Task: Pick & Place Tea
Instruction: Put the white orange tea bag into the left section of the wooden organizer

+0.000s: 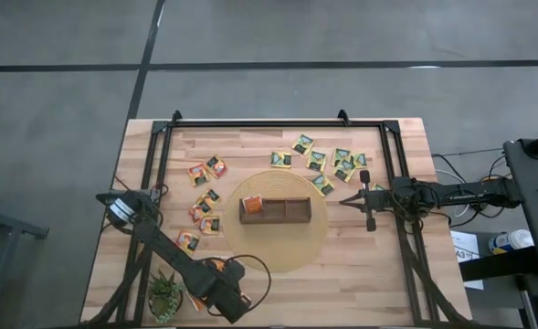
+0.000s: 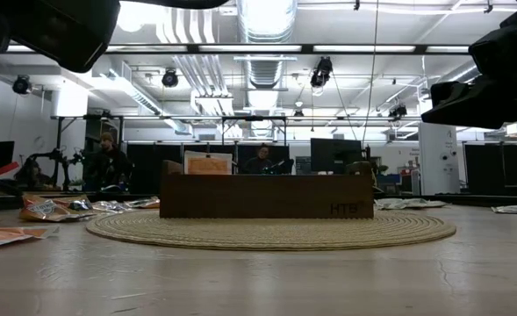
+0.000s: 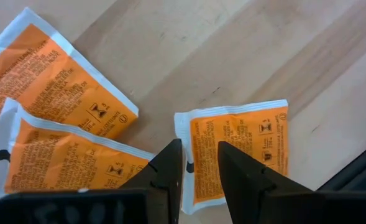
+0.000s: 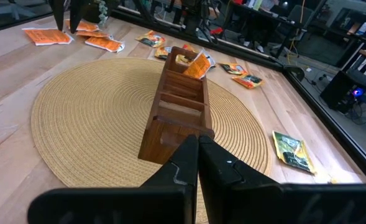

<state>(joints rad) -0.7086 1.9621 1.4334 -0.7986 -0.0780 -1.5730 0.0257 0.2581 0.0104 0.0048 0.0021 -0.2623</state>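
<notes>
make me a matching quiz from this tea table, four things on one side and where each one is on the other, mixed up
Things:
1. wooden box
2. orange sachet
3. small plant
4. right gripper

Places:
A. at the table's near left corner
B. just off the round mat's right edge, jaws shut
C. flat on bare wood under the left gripper's parted jaws
D. in the middle of the woven mat

Pairs: 1-D, 2-C, 3-A, 4-B
</notes>
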